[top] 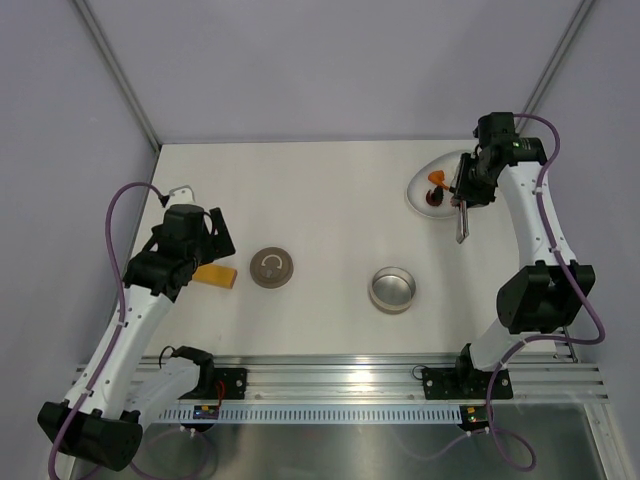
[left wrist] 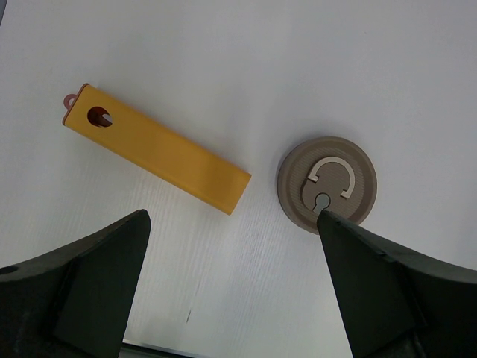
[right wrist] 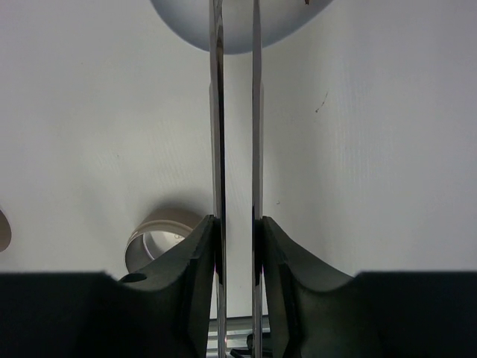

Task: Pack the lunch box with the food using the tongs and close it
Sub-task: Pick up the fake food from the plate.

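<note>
The lunch box (top: 392, 288) is a round steel tin standing open at centre right, and it also shows low in the right wrist view (right wrist: 153, 242). Its brown-grey lid (top: 271, 267) lies flat to the left, apart from the tin. Orange food (top: 437, 179) and a dark piece (top: 433, 198) sit on a white plate (top: 415, 190) at the back right. My right gripper (top: 466, 190) hovers at that plate, shut on the tongs (right wrist: 218, 112), whose two arms stand slightly apart and reach over the plate (right wrist: 238, 22). My left gripper (left wrist: 232, 224) hangs open near the lid (left wrist: 326, 185), holding nothing.
A flat orange-yellow block (top: 215, 275) lies by the left gripper, left of the lid; in the left wrist view the block (left wrist: 156, 149) sits ahead of the left finger. Grey walls close the table's back and sides. A slotted rail runs along the near edge.
</note>
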You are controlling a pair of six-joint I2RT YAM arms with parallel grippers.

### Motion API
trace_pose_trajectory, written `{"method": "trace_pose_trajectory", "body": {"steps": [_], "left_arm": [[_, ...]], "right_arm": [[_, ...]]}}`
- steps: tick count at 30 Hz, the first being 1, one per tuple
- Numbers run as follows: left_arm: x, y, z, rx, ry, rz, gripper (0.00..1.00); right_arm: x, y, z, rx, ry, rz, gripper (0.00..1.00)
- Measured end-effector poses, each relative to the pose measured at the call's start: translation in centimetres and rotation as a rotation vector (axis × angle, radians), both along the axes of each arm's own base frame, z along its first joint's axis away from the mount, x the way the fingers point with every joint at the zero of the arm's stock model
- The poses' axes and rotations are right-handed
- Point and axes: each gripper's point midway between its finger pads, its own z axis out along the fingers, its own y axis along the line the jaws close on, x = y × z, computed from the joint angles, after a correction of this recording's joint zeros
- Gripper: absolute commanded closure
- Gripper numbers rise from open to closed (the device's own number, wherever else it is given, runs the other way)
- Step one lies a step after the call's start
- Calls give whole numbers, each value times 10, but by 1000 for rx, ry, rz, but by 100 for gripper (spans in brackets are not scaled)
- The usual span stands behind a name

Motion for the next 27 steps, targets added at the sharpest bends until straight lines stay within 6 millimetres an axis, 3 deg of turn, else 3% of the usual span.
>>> {"method": "trace_pose_trajectory", "body": {"steps": [10,19,27], "left_arm": [[1,-3,-4,-6,17,-11,1],[2,-3,-5,-6,19,-11,1],[2,-3,-5,-6,19,-11,1]], "right_arm": [[4,1,-5,7,22,3,56],[8,2,-11,8,38,-1,56],[21,2,-17,13,29,-11,52]]}}
